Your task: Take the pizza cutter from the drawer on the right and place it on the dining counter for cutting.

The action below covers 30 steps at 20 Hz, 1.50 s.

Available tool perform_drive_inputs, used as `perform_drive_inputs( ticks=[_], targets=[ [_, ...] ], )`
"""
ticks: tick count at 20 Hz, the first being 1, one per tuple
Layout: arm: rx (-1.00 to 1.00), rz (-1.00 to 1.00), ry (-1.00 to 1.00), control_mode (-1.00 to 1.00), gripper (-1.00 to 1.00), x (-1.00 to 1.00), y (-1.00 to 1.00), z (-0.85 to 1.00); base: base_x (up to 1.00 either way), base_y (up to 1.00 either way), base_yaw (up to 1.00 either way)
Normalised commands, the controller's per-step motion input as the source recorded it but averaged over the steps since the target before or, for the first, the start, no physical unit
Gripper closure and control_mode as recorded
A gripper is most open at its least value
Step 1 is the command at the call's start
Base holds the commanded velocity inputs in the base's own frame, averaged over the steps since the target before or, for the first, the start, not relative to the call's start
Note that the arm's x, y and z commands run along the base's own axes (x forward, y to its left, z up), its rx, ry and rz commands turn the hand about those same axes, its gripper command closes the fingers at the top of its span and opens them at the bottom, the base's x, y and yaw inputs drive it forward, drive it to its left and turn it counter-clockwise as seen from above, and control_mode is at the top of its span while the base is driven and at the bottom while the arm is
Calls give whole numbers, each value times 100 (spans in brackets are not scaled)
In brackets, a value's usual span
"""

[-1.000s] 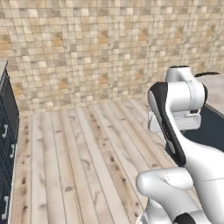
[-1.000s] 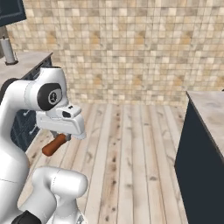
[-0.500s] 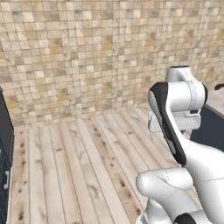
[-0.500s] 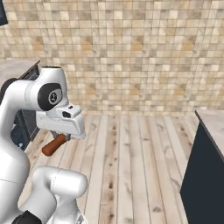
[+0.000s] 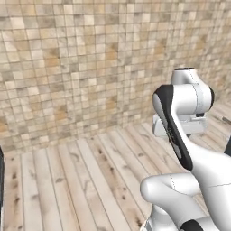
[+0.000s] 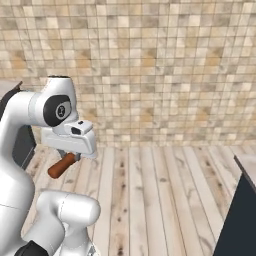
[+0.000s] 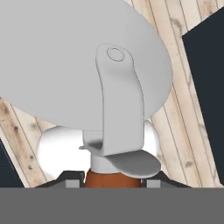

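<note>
The pizza cutter (image 7: 65,57) fills the hand view: its big silver-grey wheel and grey fork lie ahead of me, and its reddish-brown handle sits between my fingertips. My gripper (image 7: 114,183) is shut on that handle. From the right base view the gripper (image 6: 67,156) hangs under the white hand, above the wooden floor. The brown handle of the pizza cutter (image 6: 61,166) sticks out down-left of it. The drawer is out of view. I cannot tell whether the dark blue unit with a beige top (image 6: 242,215) at the lower right is the dining counter.
A beige tiled wall (image 6: 150,70) stands ahead across pale wooden floorboards (image 6: 150,190). A dark cabinet edge (image 6: 22,145) sits behind my arm on the left. In the left base view, another dark edge (image 5: 1,189) shows at the far left.
The whole picture has shifted, so the base has moved: the tiled wall looks nearer and the cabinets on both sides have slid toward the frame edges. The cutter stays gripped the same way.
</note>
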Motion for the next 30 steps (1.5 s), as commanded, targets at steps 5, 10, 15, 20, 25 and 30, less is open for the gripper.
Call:
perform_drive_inputs(
  ticks=[5, 10, 15, 20, 25, 30],
  targets=[
    [0, 0, 0, 100, 100, 0, 0, 0, 100, 1, -23],
    [0, 0, 0, 100, 100, 0, 0, 0, 88, 22, -48],
    [0, 0, 0, 100, 100, 0, 0, 0, 41, 45, -81],
    [0, 0, 0, 100, 100, 0, 0, 0, 62, 66, -76],
    [0, 0, 0, 100, 100, 0, 0, 0, 85, 82, -68],
    [0, 0, 0, 100, 100, 0, 0, 0, 89, 84, -67]
  ],
)
